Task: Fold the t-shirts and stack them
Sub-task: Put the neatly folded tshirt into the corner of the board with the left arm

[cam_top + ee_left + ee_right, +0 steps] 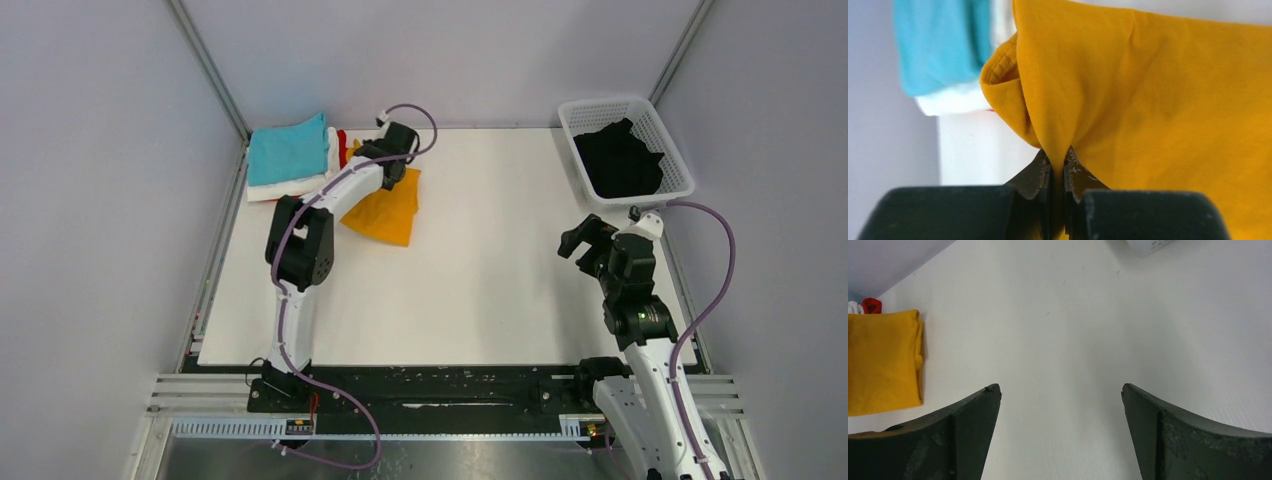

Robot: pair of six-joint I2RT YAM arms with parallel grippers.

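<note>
One white table (480, 290), grey walls (100, 200); your left gripper (1057, 156) pinches the mustard-orange t-shirt (1158, 100), right gripper (1060, 387) spread wide.

Left arm (300, 250): white tubular links joined by bulky black housings.
Right arm (640, 335): same white and black build, with a small green light on one black joint.
Cables (715, 290): one lilac cable looping loosely along each arm.
Left tool (1058, 152): matte black fingers (1035, 175), scuffed, tapering to thin tips.
Right tool (1060, 387): two broad black fingers (963, 430) with curved inner edges, flecked with wear.
Bases (275, 392): black blocks.
</note>
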